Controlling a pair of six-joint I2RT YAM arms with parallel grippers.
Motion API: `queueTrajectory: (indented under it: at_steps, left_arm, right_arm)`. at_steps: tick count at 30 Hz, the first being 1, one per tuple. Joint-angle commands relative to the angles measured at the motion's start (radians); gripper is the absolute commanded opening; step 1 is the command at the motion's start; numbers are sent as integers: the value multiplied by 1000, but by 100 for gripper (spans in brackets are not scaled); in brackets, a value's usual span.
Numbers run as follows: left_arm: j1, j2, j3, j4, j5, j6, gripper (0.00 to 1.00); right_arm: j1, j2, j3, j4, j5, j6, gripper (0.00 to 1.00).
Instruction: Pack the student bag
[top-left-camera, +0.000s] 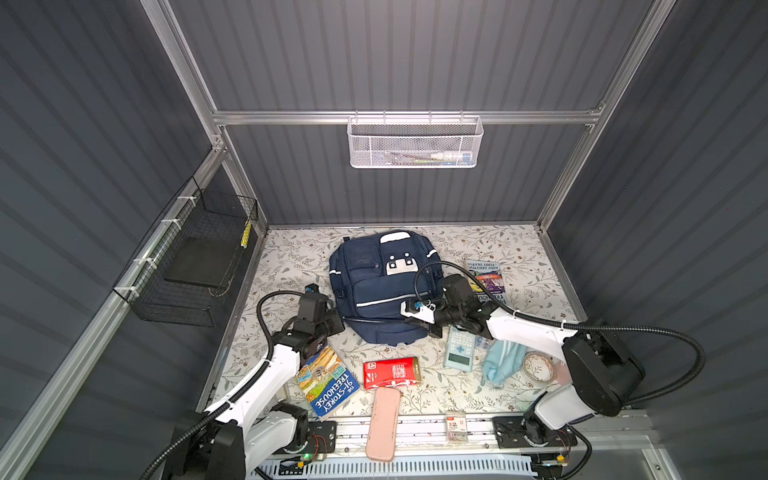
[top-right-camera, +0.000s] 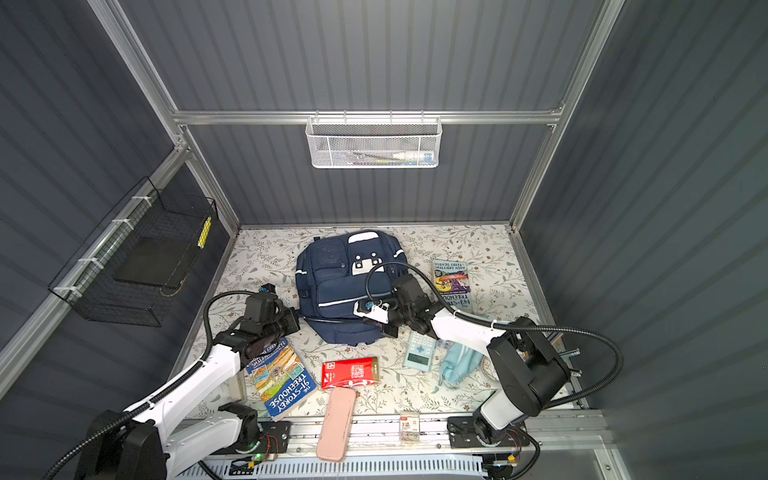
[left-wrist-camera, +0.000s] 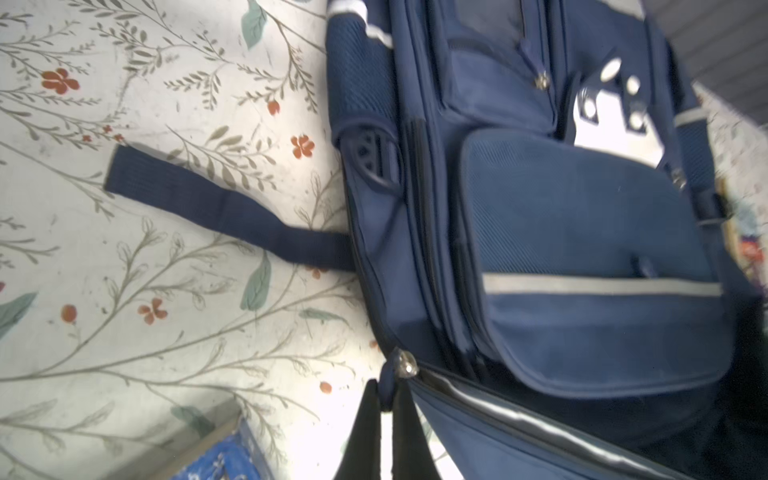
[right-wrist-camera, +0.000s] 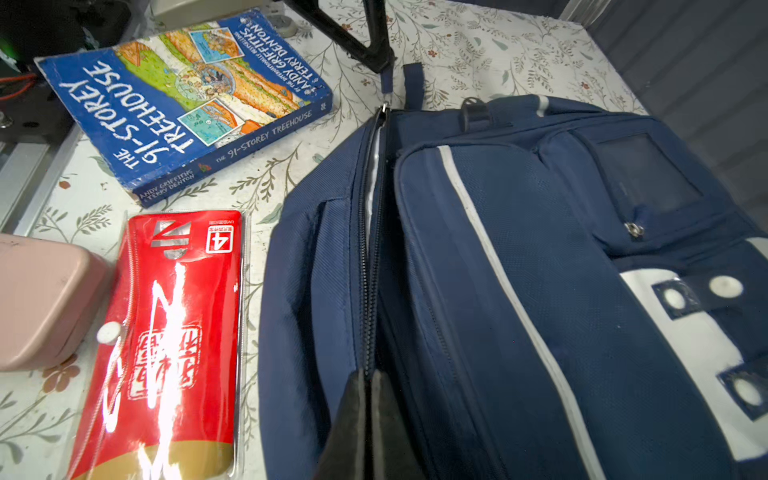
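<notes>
The student bag (top-left-camera: 382, 286) is lying flat in the middle of the flowery table (top-left-camera: 291, 257), closer to the far wall. Its pockets are facing up, and both top views are showing it there.

The left claw (left-wrist-camera: 386, 399) is sitting at the bag's near left corner. Its two fingers are squeezing together on the little blue zip pull (left-wrist-camera: 385, 380). The right claw (right-wrist-camera: 368, 386) is sitting at the bag's near right corner. Its fingers are pressed together too, and they are pinching the bag's cloth edge right at the zip (right-wrist-camera: 370, 249). The zip is running in a line between the two claws. It is gaping a little, and something white is peeking out through the gap.

A blue Treehouse book (top-left-camera: 328, 382) is lying by the left arm, near the front. A red packet (top-left-camera: 390, 372) is lying in front of the bag. A pink case (top-left-camera: 384, 424) is lying at the front edge, partly over the metal rail. A calculator (top-left-camera: 459, 351) is lying just beside the right claw, and a light-blue pouch (top-left-camera: 500, 365) is lying next to it. A second book (top-left-camera: 486, 282) is lying on the bag's right side, partly hiding behind the right arm.
</notes>
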Motion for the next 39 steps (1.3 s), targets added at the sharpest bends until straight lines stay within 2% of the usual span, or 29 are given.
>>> queueTrajectory:
  at_steps: [1,4,8,12,14,18,24,26,28,29,30,31,36,39]
  left_arm:
    - [63,11,29,-7,-4,48,0]
    - [42,-19,25,-8,59,41,0]
    - [-47,-70,15,1,96,-24,0]
    - [-164,-92,66,-33,49,-58,0]
    - [-168,-95,80,-51,62,-62,0]
    - [-170,-112,70,-60,70,-75,0]
    - [-172,-116,42,-35,87,-98,0]
    - [-172,-103,46,-33,96,-98,0]
    - [-172,-101,52,-31,98,-96,0]
    - [-172,-102,56,-31,89,-90,0]
    - [-171,-98,65,-42,68,-78,0]
    - [-171,-89,76,-58,34,-63,0]
    - [-156,6,70,-31,-101,-9,0]
    - [-67,59,41,40,-80,-11,0]
  right_arm:
    - [-77,-6,31,-56,-28,12,6]
    - [-35,-8,65,-77,21,71,29]
    - [123,-13,103,-57,201,119,44]
    - [263,55,119,135,396,271,59]
    - [293,121,158,152,415,293,60]
    - [301,225,236,127,339,365,59]
    - [318,252,238,90,295,455,60]
    - [343,262,259,33,348,439,60]
    - [355,278,269,6,381,422,55]
    - [354,285,266,14,394,423,46]
    - [354,289,264,9,400,412,26]
    - [353,281,251,22,416,408,11]
    - [354,210,163,92,434,343,1]
    - [352,179,140,96,425,298,0]
